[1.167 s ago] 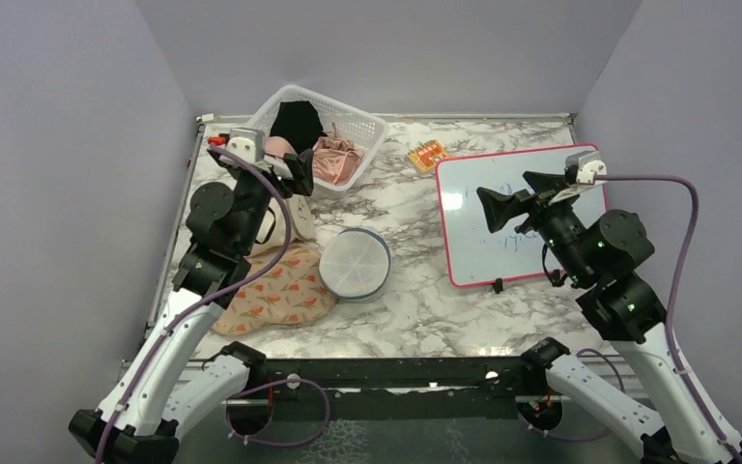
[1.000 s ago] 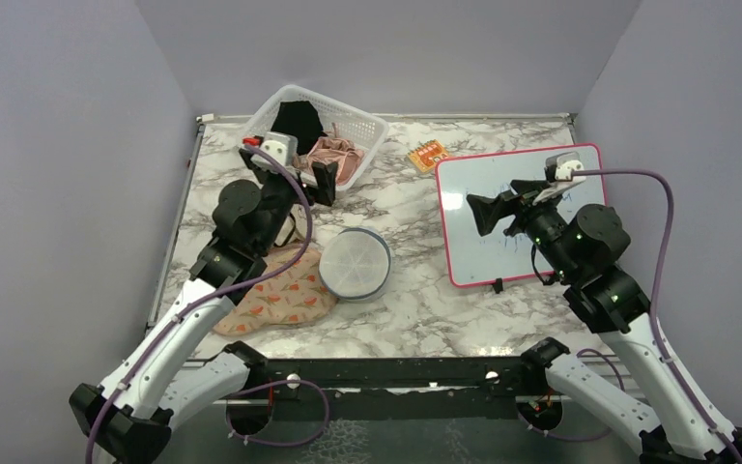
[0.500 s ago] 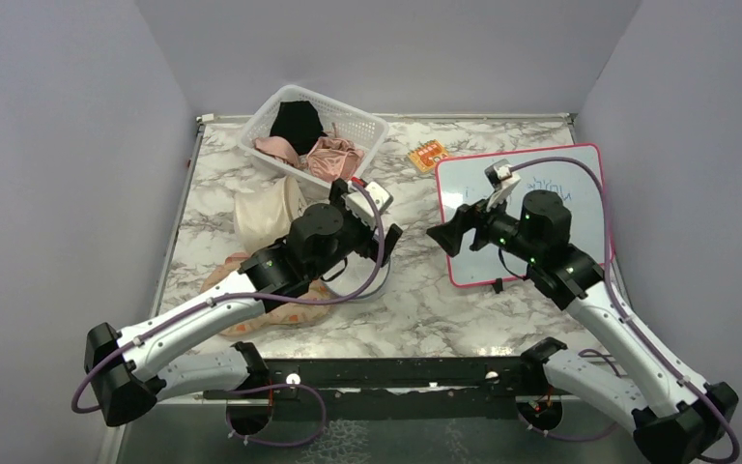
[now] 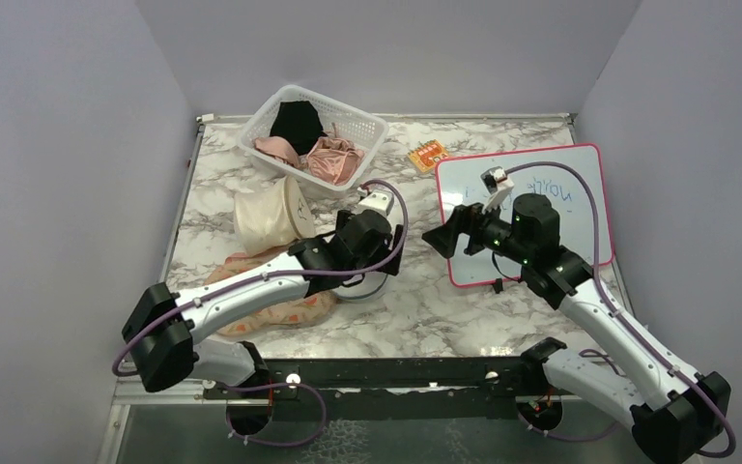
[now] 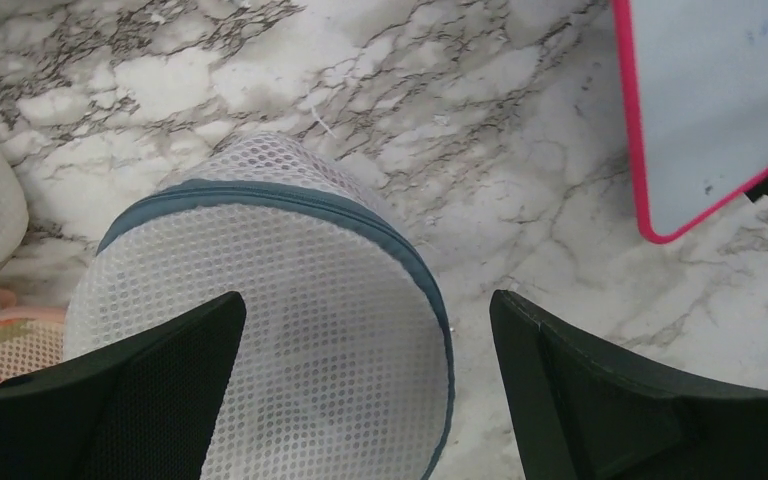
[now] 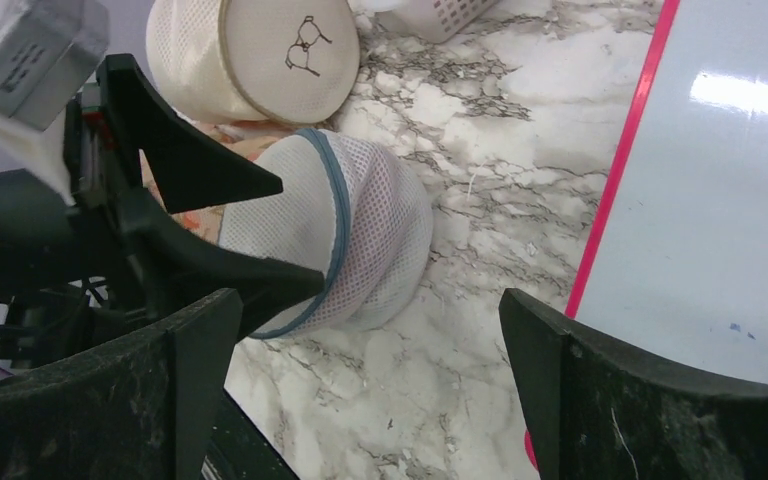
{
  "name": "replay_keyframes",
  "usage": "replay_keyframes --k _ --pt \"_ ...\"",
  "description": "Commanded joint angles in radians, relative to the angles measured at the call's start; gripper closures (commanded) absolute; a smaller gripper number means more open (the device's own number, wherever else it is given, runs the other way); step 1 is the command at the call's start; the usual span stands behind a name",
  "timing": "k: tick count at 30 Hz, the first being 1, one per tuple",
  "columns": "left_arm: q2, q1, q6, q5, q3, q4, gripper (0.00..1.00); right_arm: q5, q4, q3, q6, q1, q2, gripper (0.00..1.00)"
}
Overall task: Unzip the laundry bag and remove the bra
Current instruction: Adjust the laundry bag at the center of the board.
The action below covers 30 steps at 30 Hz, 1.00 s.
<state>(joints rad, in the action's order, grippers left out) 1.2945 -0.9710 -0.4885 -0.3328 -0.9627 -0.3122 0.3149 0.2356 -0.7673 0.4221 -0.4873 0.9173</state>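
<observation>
My left gripper [image 5: 365, 310] and right gripper [image 6: 368, 300], both spread wide, near the laundry bag [image 5: 260, 260]
The laundry bag sits on the worktop [image 5: 520, 200] between the cream bag [image 6: 280, 50] and the pink-framed whiteboard [image 5: 720, 90]; my left gripper hangs right over it, my right one hovers toward the whiteboard side, each holding nothing
</observation>
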Motion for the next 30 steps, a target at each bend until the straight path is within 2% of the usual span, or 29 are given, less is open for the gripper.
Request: replay_keyframes --k 1,5,10,13,16,18,19,21,22,26,30 --pt "0.099 -0.003 -0.188 -0.222 -0.114 -0.164 0.14 -0.073 -0.012 0.038 0.0 0.008 -0.06 0.0" --pt "0.218 0.0 -0.204 -0.355 -0.219 -0.263 0.14 -0.104 0.02 0.044 -0.041 0.01 -0.087 0.0" --pt "0.297 0.009 -0.206 -0.344 -0.265 -0.268 0.18 -0.119 0.052 0.045 -0.075 0.009 -0.121 0.0" --pt "0.343 0.009 -0.189 -0.333 -0.29 -0.271 0.29 -0.132 0.053 0.058 -0.086 0.009 -0.141 0.0" --pt "0.352 0.009 -0.175 -0.311 -0.306 -0.27 0.54 -0.124 0.055 0.071 -0.092 0.009 -0.15 0.0" --pt "0.345 0.009 -0.144 -0.285 -0.31 -0.266 0.64 -0.12 0.062 0.077 -0.098 0.009 -0.15 0.0" --pt "0.341 0.009 -0.112 -0.266 -0.312 -0.261 0.72 -0.12 0.063 0.081 -0.102 0.009 -0.151 0.0" --pt "0.324 0.009 -0.005 -0.215 -0.314 -0.246 0.95 -0.128 0.071 0.091 -0.104 0.01 -0.147 0.0" --pt "0.313 0.009 0.049 -0.187 -0.312 -0.234 1.0 -0.127 0.074 0.097 -0.102 0.009 -0.145 0.0" --pt "0.228 0.008 0.345 -0.011 -0.279 -0.133 1.0 -0.092 0.077 0.107 -0.086 0.01 -0.136 0.0" --pt "0.114 0.003 0.541 0.15 -0.202 -0.037 1.0 -0.043 0.087 0.096 -0.068 0.009 -0.126 0.0"
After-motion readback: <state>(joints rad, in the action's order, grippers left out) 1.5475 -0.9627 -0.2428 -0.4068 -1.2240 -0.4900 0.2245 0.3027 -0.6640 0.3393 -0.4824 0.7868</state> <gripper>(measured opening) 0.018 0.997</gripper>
